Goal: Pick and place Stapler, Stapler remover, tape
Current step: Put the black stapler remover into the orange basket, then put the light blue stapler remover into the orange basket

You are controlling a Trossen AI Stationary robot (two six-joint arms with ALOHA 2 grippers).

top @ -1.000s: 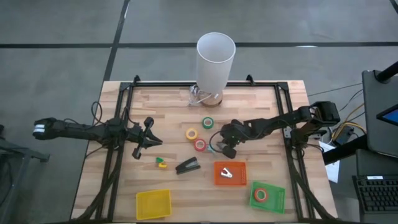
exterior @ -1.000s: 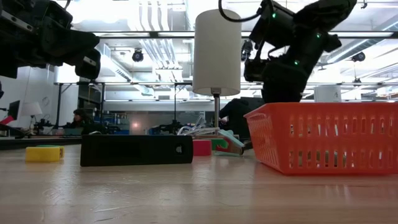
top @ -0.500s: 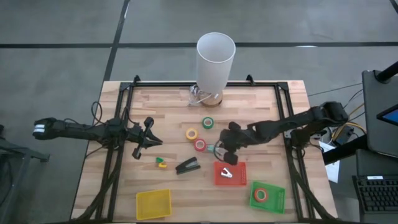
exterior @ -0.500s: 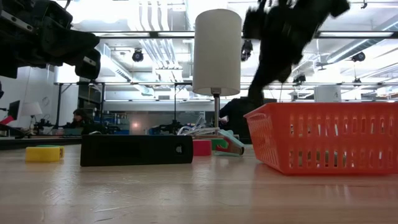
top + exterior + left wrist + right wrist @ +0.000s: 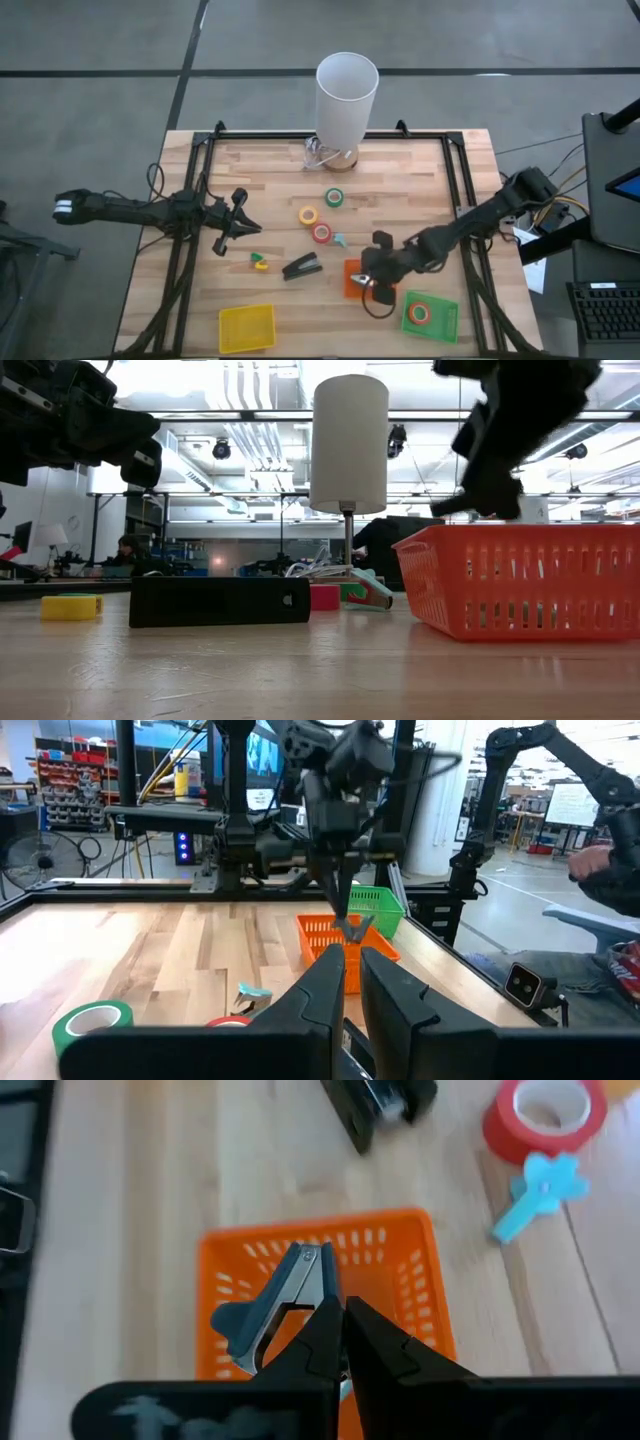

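We have our right gripper poised over the orange basket near the front of the desk, its jaws pressed together with nothing between them; a grey staple remover already lies inside that basket, so we judge that item done. One red-orange tape roll sits in the green basket beside it, which looks like a start on the tape. Left on the bare wood are the black stapler, just beside the orange basket, and the green roll, yellow roll and second red-orange roll clustered mid-desk. The yellow basket holds nothing. Our left gripper waits over the left side of the desk, jaws closed on nothing.
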